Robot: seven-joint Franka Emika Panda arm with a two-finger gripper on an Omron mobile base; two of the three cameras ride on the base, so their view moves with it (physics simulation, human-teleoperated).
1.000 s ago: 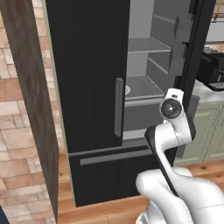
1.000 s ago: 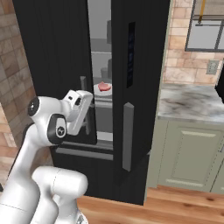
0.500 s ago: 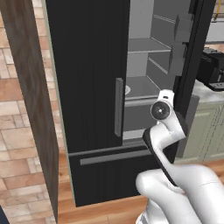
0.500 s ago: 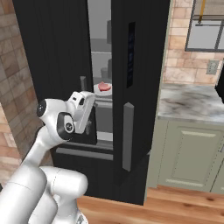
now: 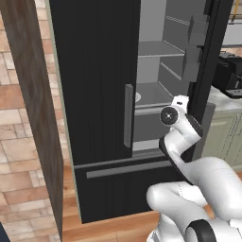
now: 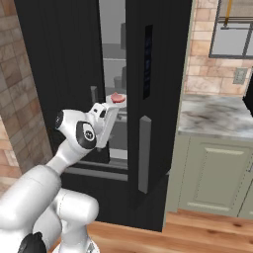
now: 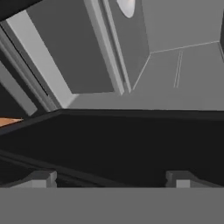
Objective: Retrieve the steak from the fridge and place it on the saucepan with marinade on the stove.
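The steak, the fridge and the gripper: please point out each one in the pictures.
steak (image 6: 117, 98), right base view, top of the pink lump.
fridge (image 5: 94, 71), left base view, front of the closed black door.
gripper (image 7: 111, 179), hand view, midway between the two fingertips.

Against the earlier pictures, we see our arm reaching further up and forward toward the open fridge (image 5: 94, 71). In the left base view the wrist joint sits higher and more to the left. In the right base view the hand (image 6: 109, 109) now stands closer beneath the steak (image 6: 117, 98) on its shelf.
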